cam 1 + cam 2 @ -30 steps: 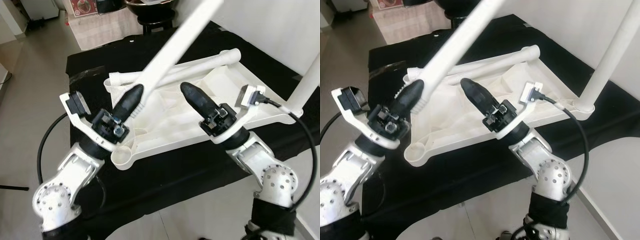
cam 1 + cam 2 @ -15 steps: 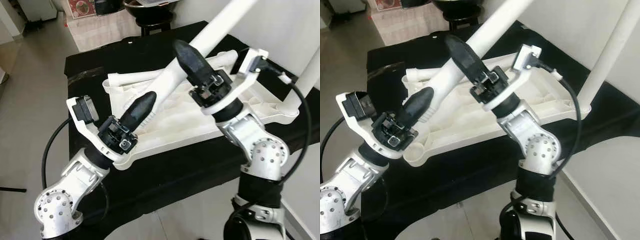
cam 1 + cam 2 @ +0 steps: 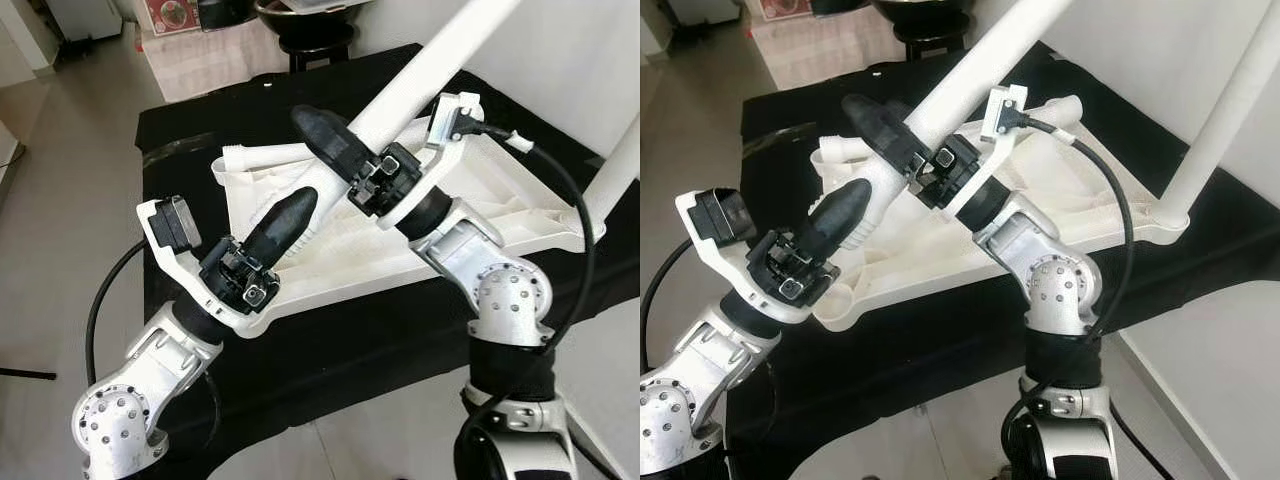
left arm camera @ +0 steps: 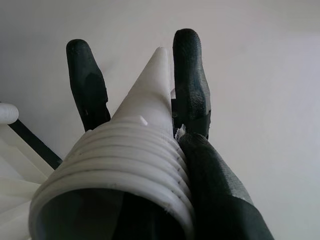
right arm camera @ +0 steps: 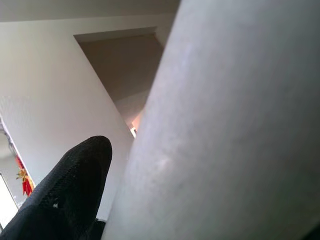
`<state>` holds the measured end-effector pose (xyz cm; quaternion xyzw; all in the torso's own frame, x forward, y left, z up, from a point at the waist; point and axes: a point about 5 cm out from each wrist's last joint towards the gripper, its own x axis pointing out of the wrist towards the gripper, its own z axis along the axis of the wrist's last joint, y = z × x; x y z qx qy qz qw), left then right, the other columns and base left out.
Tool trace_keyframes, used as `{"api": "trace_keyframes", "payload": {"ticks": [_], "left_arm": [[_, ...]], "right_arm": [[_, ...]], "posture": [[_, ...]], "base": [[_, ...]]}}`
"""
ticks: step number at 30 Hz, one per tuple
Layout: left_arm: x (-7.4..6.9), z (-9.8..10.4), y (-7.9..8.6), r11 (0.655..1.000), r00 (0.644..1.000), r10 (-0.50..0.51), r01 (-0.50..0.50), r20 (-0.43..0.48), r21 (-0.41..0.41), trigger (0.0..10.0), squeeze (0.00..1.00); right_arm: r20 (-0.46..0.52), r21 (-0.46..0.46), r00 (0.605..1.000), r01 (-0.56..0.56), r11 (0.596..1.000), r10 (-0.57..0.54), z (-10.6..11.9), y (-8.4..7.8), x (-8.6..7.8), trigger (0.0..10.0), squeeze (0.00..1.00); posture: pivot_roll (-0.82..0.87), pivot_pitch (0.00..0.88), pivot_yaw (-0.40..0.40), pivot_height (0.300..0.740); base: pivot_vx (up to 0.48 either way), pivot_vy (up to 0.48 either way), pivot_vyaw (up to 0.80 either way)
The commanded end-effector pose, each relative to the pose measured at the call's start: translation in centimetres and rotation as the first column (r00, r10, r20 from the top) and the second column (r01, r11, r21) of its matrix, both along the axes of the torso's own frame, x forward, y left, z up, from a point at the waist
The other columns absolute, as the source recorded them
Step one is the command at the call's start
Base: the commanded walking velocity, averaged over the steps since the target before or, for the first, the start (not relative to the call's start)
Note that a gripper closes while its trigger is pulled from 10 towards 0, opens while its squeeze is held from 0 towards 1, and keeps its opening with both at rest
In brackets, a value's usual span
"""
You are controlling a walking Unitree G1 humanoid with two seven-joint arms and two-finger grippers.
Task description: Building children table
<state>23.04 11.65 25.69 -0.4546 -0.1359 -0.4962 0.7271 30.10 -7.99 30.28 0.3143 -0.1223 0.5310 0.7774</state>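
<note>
The white tabletop [image 3: 500, 190] lies upside down on a black cloth. My left gripper [image 3: 292, 208] is shut on a long white table leg [image 3: 440, 50] at its ribbed threaded end [image 4: 125, 170]. The leg slants up and away to the right. One left finger is inside the leg's hollow end and the other outside, pinching its wall. My right gripper [image 3: 315, 125] sits against the same leg a little higher up, and the leg [image 5: 225, 125] runs between its fingers. Another leg [image 3: 620, 165] stands upright in the tabletop's right corner. A further leg [image 3: 265, 153] lies loose along the far edge.
The black cloth [image 3: 400, 330] covers a low platform with grey floor on the left and in front. A white wall rises close on the right. A dark stool and a pale rug [image 3: 200, 50] lie beyond the platform.
My right gripper has risen from over the tabletop and swung left onto the slanted leg. My left gripper has kept its hold and shifted slightly.
</note>
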Motion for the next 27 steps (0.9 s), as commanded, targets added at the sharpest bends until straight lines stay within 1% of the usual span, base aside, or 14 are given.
{"api": "trace_keyframes", "payload": {"ticks": [1, 2, 3, 7, 14, 20, 23, 27], "left_arm": [[-0.6, 0.0, -0.4, 0.999, 0.999, -0.045, 0.045, 0.014, 0.014, 10.0, 0.0], [-0.6, 0.0, -0.4, 0.999, 0.999, -0.045, 0.045, 0.014, 0.014, 10.0, 0.0], [-0.7, -0.1, -0.5, 0.998, 0.998, -0.053, 0.053, 0.015, 0.015, 10.0, 0.0], [-0.9, -0.1, -0.9, 0.997, 0.997, -0.072, 0.071, 0.018, 0.013, 10.0, 0.0], [-0.8, -0.2, -1.0, 0.997, 0.997, -0.075, 0.075, 0.021, 0.016, 10.0, 0.0], [-0.8, -0.4, -0.9, 0.997, 0.998, -0.059, 0.057, 0.03, 0.046, 10.0, 0.0], [-0.8, -0.5, -0.9, 0.997, 0.998, -0.057, 0.056, 0.031, 0.05, 10.0, 0.0], [-0.5, -0.5, -0.7, 0.998, 0.999, -0.028, 0.026, 0.031, 0.065, 10.0, 0.0]], "right_arm": [[0.043, 0.006, 0.998, -0.043, 0.999, 0.043, 1.1, 0.4, -0.6, 8.5, 0.0], [0.043, 0.006, 0.998, -0.043, 0.999, 0.043, 1.1, 0.4, -0.6, 8.5, 0.0], [0.058, 0.017, 0.997, -0.052, 0.999, 0.051, 1.3, 0.3, -0.7, 0.0, 0.0], [0.084, 0.031, 0.995, -0.059, 0.998, 0.056, 1.7, 0.1, -0.9, 0.0, 0.0], [0.088, 0.042, 0.993, -0.078, 0.996, 0.074, 1.9, 0.2, -1.2, 0.0, 0.0], [0.095, 0.033, 0.989, -0.121, 0.992, 0.118, 1.8, 0.4, -1.9, 0.0, 0.0], [0.095, 0.032, 0.988, -0.126, 0.991, 0.123, 1.8, 0.4, -2.0, 0.0, 0.0], [0.085, 0.02, 0.989, -0.124, 0.992, 0.122, 1.5, 0.4, -2.1, 0.0, 0.0]], "posture": [[-0.09, 0.118, 0.059, 0.74], [-0.09, 0.118, 0.059, 0.74], [-0.09, 0.117, 0.06, 0.74], [-0.1, 0.114, 0.061, 0.74], [-0.1, 0.11, 0.058, 0.74], [-0.13, 0.109, 0.058, 0.74], [-0.13, 0.109, 0.059, 0.74], [-0.13, 0.111, 0.064, 0.74]], "base": [[0.0, 0.0, 0.0], [0.0, 0.0, 0.0], [0.0, 0.0, 0.0], [0.0, 0.0, 0.0], [0.0, 0.0, 0.0], [0.0, 0.0, 0.0], [0.0, 0.0, 0.0], [0.0, 0.0, 0.0]]}}
